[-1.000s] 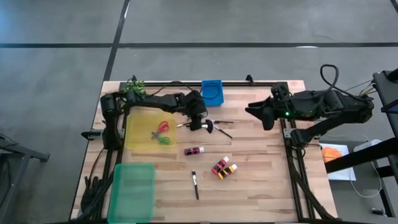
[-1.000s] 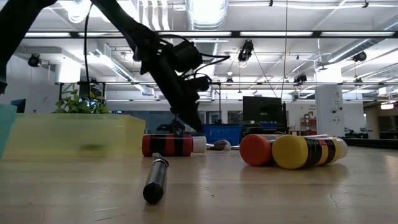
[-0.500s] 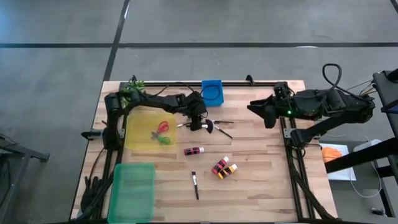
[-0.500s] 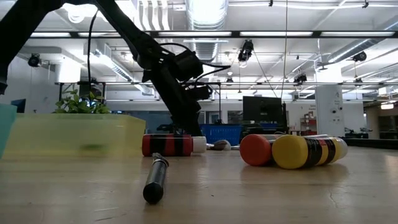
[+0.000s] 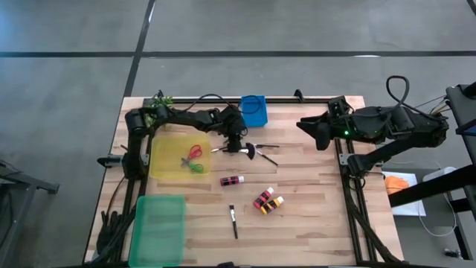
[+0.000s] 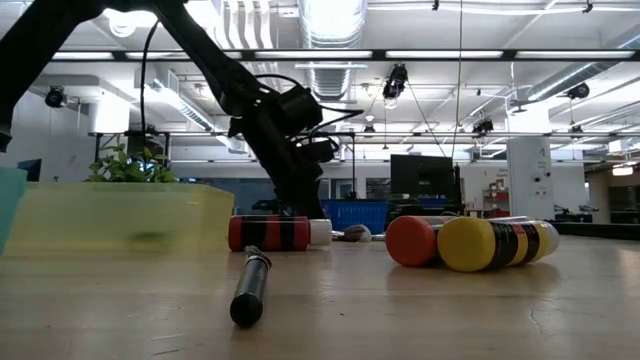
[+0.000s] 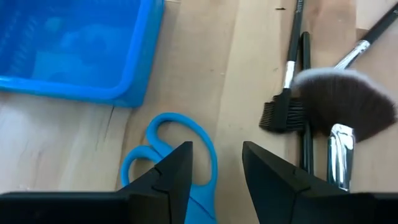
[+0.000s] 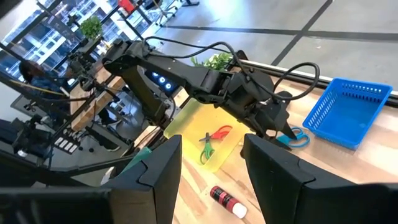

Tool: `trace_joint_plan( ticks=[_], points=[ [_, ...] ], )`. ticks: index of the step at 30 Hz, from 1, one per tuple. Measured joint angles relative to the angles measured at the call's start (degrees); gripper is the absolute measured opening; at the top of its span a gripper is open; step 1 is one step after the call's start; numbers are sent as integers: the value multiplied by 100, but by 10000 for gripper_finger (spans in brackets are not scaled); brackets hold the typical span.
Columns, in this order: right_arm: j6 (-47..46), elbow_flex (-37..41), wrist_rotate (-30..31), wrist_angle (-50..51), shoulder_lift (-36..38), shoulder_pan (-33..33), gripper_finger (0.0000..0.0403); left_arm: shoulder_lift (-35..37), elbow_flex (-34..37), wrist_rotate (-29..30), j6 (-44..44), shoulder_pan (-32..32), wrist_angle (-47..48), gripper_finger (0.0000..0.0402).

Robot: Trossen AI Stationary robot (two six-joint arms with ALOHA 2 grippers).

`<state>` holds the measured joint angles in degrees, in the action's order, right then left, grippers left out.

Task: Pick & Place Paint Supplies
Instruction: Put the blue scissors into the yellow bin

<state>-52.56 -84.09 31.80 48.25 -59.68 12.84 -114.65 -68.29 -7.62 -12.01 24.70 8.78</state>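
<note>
Blue scissors half hidden under left claw, fingers apart; right claw apart.

Wooden table, blue basket at its far edge, yellow tray on the left side, green tray nearer, small green plant at the far left corner

The high view looks straight down on the whole table. The low view sits at tabletop level. Both show the red paint bottle.
</note>
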Motion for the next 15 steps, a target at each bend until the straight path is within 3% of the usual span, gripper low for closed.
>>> trace_joint_plan(
  ticks=[15],
  points=[
    [-42, 0, 99, 0, -4, 0, 171, 0, 43, -164, -51, 13, 24, 146]
  ],
)
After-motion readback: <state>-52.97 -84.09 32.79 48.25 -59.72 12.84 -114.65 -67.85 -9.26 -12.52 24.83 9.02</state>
